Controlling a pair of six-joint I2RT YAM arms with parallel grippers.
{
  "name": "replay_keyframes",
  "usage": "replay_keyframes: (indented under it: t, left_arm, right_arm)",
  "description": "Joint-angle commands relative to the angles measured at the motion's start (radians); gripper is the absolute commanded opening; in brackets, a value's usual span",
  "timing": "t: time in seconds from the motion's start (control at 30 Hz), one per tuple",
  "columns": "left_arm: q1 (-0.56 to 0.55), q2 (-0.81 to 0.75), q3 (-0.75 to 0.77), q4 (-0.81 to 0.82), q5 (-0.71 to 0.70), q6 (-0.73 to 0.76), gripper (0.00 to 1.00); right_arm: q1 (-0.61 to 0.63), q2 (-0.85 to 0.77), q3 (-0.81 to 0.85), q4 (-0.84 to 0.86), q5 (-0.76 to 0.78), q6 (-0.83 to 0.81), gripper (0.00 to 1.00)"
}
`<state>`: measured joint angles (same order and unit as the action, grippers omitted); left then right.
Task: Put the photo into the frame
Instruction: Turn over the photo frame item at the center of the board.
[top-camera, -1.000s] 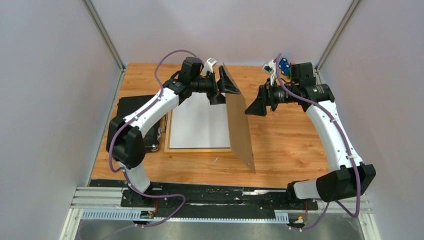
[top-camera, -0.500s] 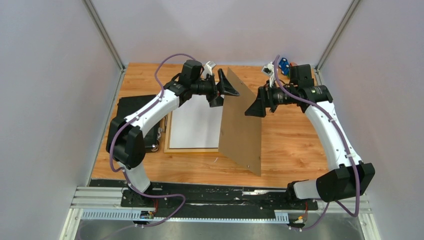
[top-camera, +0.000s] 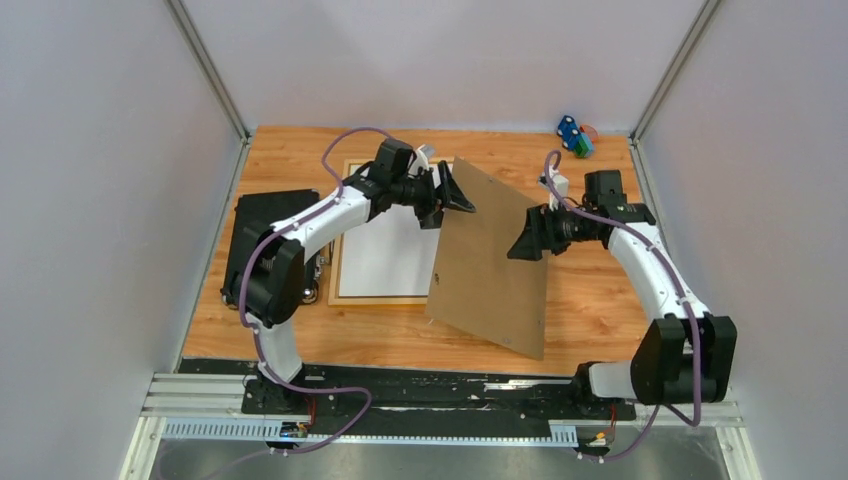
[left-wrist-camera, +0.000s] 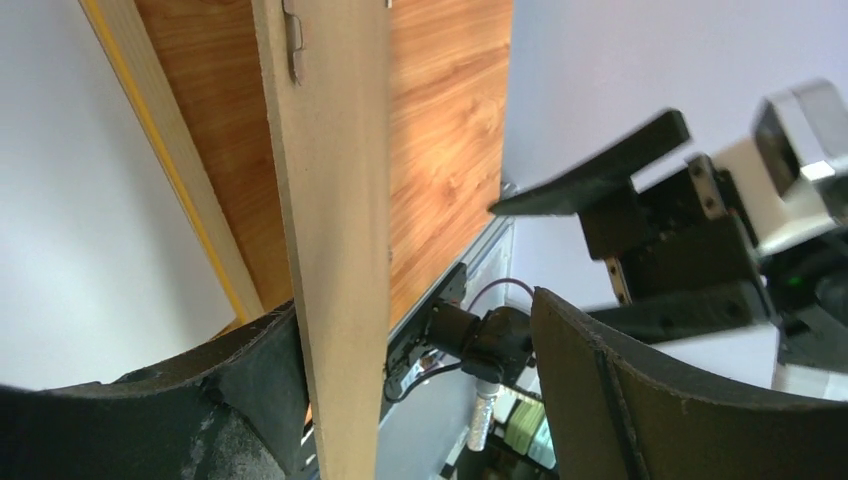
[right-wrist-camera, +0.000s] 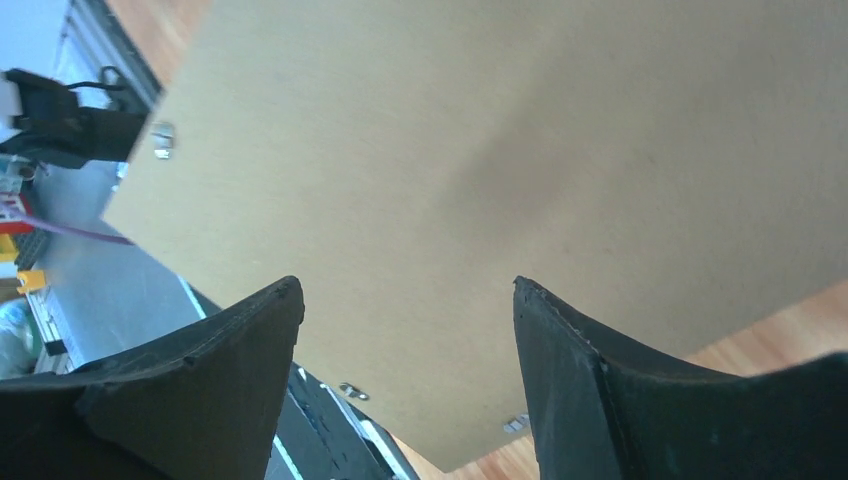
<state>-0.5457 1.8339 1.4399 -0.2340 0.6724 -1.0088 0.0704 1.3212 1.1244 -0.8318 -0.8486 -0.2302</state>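
The left claw (top-camera: 452, 206) stands wide apart around the edge of the brown board (top-camera: 490, 270). The right claw (top-camera: 520, 236) is apart too. Wooden surface (top-camera: 590, 300), grey walls (top-camera: 100, 200).

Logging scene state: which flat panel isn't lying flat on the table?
The brown board: it is tilted, far edge raised, while the wooden frame and the black case lie flat.

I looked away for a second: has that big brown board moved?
Yes. The brown board, almost edge-on before, has tipped over to the right, away from the frame lying flat beside it.
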Motion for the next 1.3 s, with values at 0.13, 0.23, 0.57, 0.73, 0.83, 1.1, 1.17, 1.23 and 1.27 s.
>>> replay_keyframes:
  t: [0.13,0.23,0.57,0.73,0.83,1.1,1.17,1.23,1.27]
  left_arm:
    - [-0.037,0.079,-0.024,0.140,0.029,0.015,0.80]
    - [-0.048,0.110,-0.014,0.152,0.041,0.013,0.80]
    - [-0.062,0.197,0.000,0.211,0.067,-0.006,0.82]
    - [-0.064,0.210,0.013,0.211,0.073,-0.005,0.83]
    - [-0.065,0.220,0.014,0.217,0.078,-0.005,0.84]
    - [-0.069,0.242,0.008,0.308,0.115,-0.030,0.80]
    - [-0.072,0.250,0.004,0.345,0.129,-0.045,0.79]
    - [-0.076,0.255,-0.005,0.393,0.142,-0.066,0.78]
    - [-0.078,0.256,-0.016,0.424,0.149,-0.083,0.77]
  right_arm:
    - [-0.291,0.170,-0.099,0.135,0.019,-0.101,0.72]
    - [-0.351,0.238,-0.116,0.137,0.039,-0.108,0.72]
    - [-0.443,0.405,-0.112,0.144,0.142,-0.144,0.73]
    - [-0.503,0.441,-0.105,0.152,0.132,-0.163,0.73]
    - [-0.517,0.450,-0.103,0.151,0.136,-0.170,0.73]
    - [-0.519,0.470,-0.103,0.141,0.088,-0.172,0.73]
    - [-0.519,0.475,-0.101,0.136,0.058,-0.172,0.73]
    - [-0.519,0.487,-0.098,0.124,0.011,-0.177,0.73]
    - [-0.520,0.491,-0.094,0.117,-0.006,-0.179,0.73]
